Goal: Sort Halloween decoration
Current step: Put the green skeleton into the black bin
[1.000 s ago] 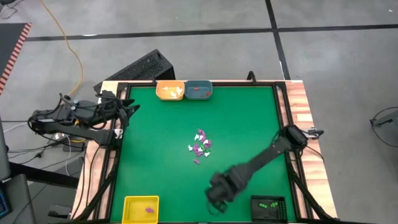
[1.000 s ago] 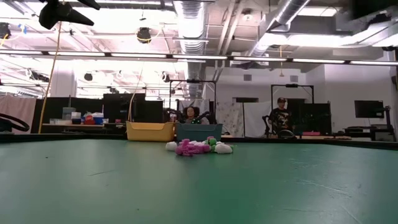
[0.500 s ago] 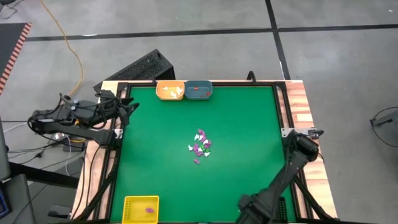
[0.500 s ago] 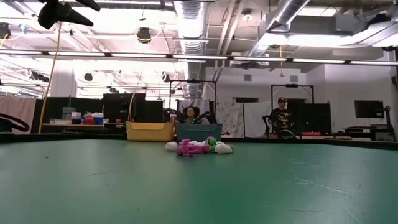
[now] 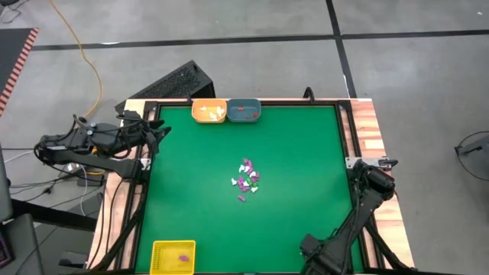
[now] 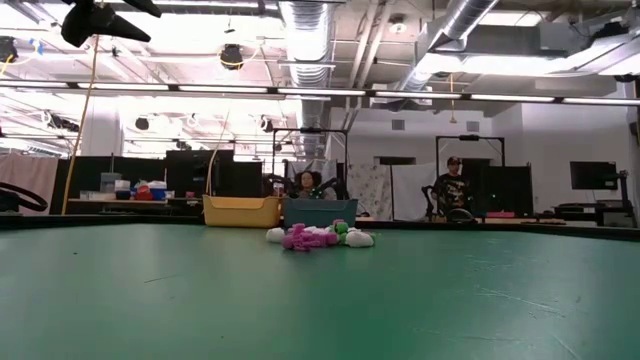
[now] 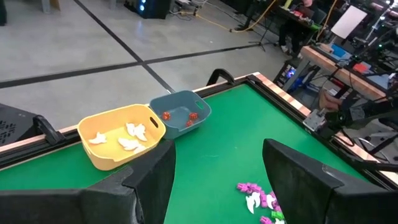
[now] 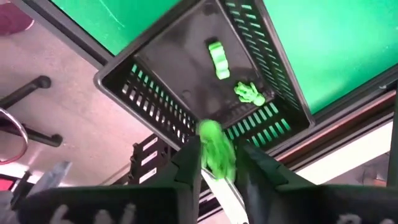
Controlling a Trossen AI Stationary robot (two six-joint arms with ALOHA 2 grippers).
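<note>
One green trinket [image 8: 216, 154] sits between the right gripper's [image 8: 217, 163] narrowly parted fingers above the black tray [image 8: 161, 59]; only the wrist view shows it.

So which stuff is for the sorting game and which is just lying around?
For the job: trinket pile, green trinket at right claw, black tray, yellow tray, orange tray, blue tray, left claw waiting.
Just lying about: yellow cable, person behind.

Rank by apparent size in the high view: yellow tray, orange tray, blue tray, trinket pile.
1. yellow tray
2. orange tray and blue tray: look about alike, no call between them
3. trinket pile: loosely scattered, its spread roughly rivals a tray's, so this last place is unsure
</note>
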